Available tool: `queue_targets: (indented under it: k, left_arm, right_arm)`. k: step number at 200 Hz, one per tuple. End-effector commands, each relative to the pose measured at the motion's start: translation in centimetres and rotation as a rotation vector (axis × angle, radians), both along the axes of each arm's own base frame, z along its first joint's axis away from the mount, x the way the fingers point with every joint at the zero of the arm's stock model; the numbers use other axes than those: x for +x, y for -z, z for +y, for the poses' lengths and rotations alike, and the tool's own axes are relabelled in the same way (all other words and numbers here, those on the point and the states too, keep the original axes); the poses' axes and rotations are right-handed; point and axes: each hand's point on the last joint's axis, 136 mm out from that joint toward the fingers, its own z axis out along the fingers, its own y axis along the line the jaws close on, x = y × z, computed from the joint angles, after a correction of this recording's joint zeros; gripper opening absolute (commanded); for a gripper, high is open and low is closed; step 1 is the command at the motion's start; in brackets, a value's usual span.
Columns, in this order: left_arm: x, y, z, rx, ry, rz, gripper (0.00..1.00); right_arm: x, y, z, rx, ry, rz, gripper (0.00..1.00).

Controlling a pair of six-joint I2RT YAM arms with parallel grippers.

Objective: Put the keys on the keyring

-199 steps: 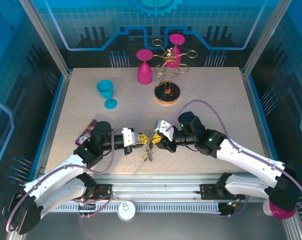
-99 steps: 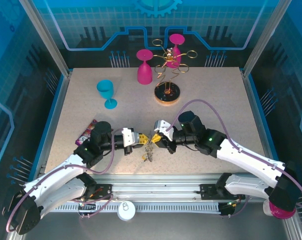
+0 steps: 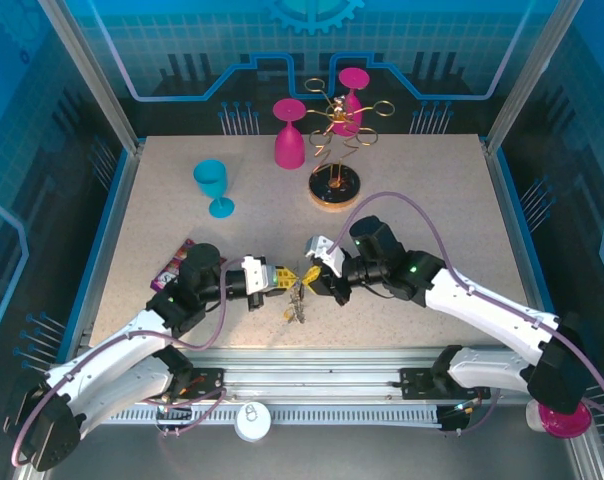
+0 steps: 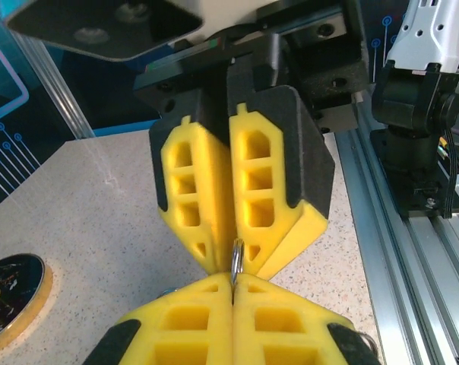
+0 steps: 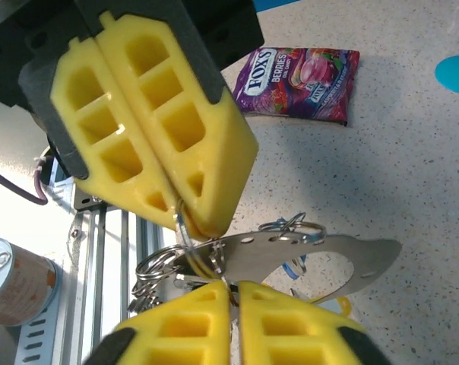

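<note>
— Yellow against yellow over the bench [image 3: 432, 200], near side: our left gripper [image 3: 290, 280] pinches the keyring, the right gripper [image 3: 308, 275] slightly open around it [image 4: 235, 258].
— We see the keys [image 3: 298, 310] dangling beneath; a sweet packet [image 3: 172, 266] lies left, apart.

Yellow left pincer [image 3: 285, 278], pink goblet [image 3: 289, 145], teal goblet [image 3: 212, 185], speckled beige table [image 3: 432, 200].

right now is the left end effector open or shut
Shut. In the left wrist view, the left end effector's yellow fingers meet with no gap, pinching the thin metal keyring at their tips.
</note>
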Motion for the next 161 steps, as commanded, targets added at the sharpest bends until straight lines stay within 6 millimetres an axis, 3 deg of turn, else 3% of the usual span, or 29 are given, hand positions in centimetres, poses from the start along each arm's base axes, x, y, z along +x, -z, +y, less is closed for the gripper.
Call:
queue_targets:
  k: [1, 8, 31, 85, 161]
  left_arm:
    - [-0.9, -1.4, -0.2, -0.044, 0.047, -0.067, 0.0]
    - [-0.8, -1.4, -0.2, -0.045, 0.045, -0.067, 0.0]
    - [-0.7, -1.2, -0.3, -0.052, 0.046, -0.057, 0.0]
    - [-0.8, -1.2, -0.4, -0.064, 0.047, -0.045, 0.0]
    - [-0.7, -1.2, -0.4, -0.071, 0.045, -0.044, 0.0]
  right_arm:
    - [0.9, -3.0, -0.5, 0.081, 0.031, -0.091, 0.36]
    - [0.8, -2.4, -0.9, 0.076, 0.031, -0.116, 0.37]
    - [0.5, -3.0, -1.2, 0.122, 0.002, -0.235, 0.37]
    - [-0.5, -3.6, 0.3, 0.184, -0.112, -0.315, 0.33]
    - [-0.6, -3.2, 1.6, 0.169, -0.147, -0.315, 0.16]
